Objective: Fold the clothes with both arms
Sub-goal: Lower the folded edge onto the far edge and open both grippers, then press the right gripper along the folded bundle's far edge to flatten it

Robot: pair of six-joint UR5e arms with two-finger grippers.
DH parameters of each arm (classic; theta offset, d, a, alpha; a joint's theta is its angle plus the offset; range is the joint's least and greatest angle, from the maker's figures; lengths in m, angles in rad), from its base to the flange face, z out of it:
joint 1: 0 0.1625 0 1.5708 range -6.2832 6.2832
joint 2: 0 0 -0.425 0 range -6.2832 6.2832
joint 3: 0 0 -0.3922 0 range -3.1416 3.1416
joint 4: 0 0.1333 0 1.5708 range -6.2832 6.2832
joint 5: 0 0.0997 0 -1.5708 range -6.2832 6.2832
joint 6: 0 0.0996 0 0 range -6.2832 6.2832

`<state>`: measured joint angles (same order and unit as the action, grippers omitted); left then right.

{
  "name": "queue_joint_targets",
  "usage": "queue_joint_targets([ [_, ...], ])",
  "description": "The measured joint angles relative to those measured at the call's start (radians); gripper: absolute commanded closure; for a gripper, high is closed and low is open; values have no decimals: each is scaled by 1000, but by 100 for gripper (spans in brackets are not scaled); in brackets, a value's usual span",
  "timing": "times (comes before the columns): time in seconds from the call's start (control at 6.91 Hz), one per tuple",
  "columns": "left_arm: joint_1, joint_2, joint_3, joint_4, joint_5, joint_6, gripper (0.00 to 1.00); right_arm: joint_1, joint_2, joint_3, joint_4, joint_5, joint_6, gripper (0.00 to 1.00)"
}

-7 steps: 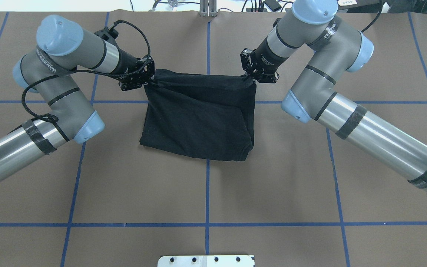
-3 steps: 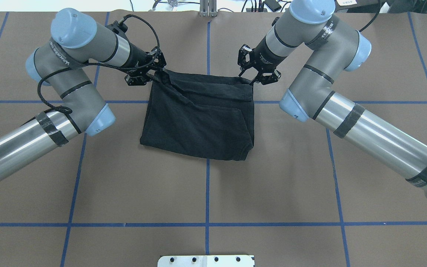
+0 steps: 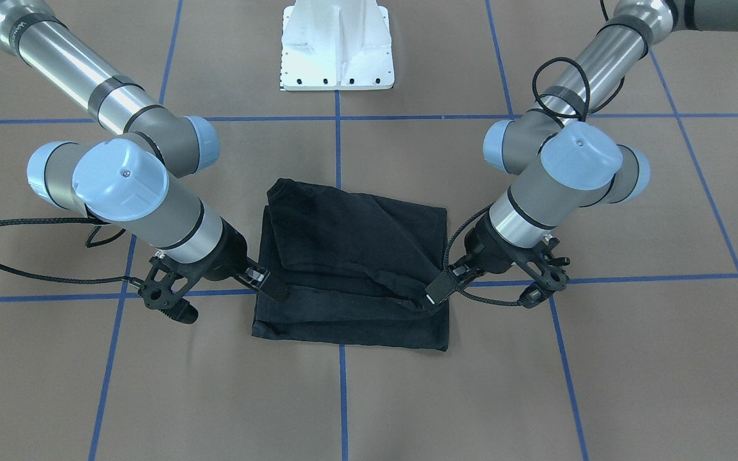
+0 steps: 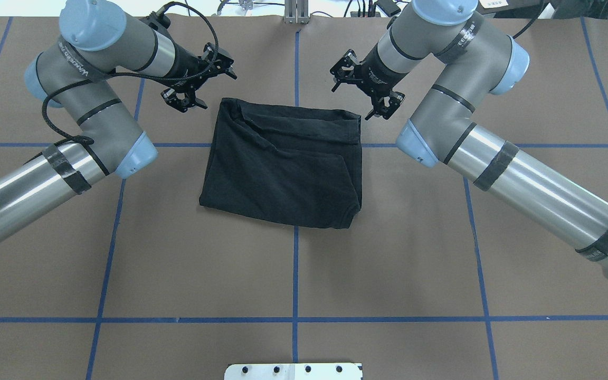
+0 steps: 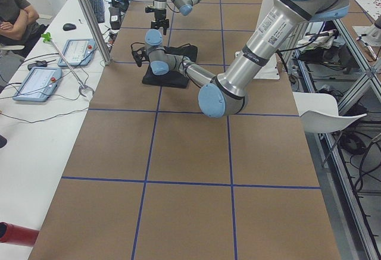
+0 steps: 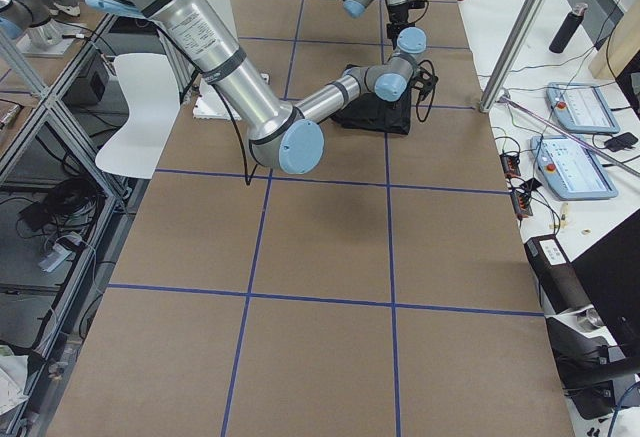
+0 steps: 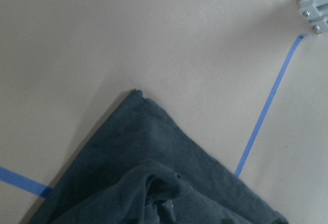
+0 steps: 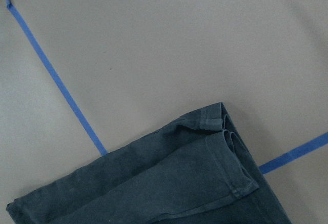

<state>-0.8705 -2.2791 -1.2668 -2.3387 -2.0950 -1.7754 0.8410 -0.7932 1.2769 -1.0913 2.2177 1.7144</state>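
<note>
left gripper [image 4: 218, 91]: fingers spread, off T-shirt [image 4: 283, 169] far-left corner | right gripper [image 4: 352, 101]: fingers spread, off far-right corner

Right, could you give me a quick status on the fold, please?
Left gripper open, right gripper open, both empty. T-shirt lies folded on the table, plain black showing. Nothing in the way.

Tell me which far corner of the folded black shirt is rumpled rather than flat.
The far corner of the T-shirt beside the left gripper: it bunches into a raised ridge, whereas the one beside the right gripper lies flat with neat hems.
</note>
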Motion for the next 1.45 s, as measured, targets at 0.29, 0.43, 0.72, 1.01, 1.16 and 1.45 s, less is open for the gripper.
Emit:
queue_joint_targets([
  [0.29, -21, 1, 0, 11, -5, 4, 0, -57, 8, 0, -8, -31, -20, 0],
  [0.43, -27, 2, -1, 14, -6, 5, 0, -84, 5, 2, -16, -61, -63, 0],
  [0.72, -33, 7, 0, 16, -8, 7, 0, -128, 5, 11, -64, -147, -231, 2],
  [1.01, -34, 10, 1, 16, -8, 8, 0, -153, 5, 15, -113, -218, -412, 7],
  [1.16, -34, 11, 2, 16, -8, 8, 0, -157, 1, 17, -124, -231, -485, 14],
  [1.45, -35, 12, 3, 15, -8, 8, 0, -162, -7, 27, -129, -229, -551, 24],
])
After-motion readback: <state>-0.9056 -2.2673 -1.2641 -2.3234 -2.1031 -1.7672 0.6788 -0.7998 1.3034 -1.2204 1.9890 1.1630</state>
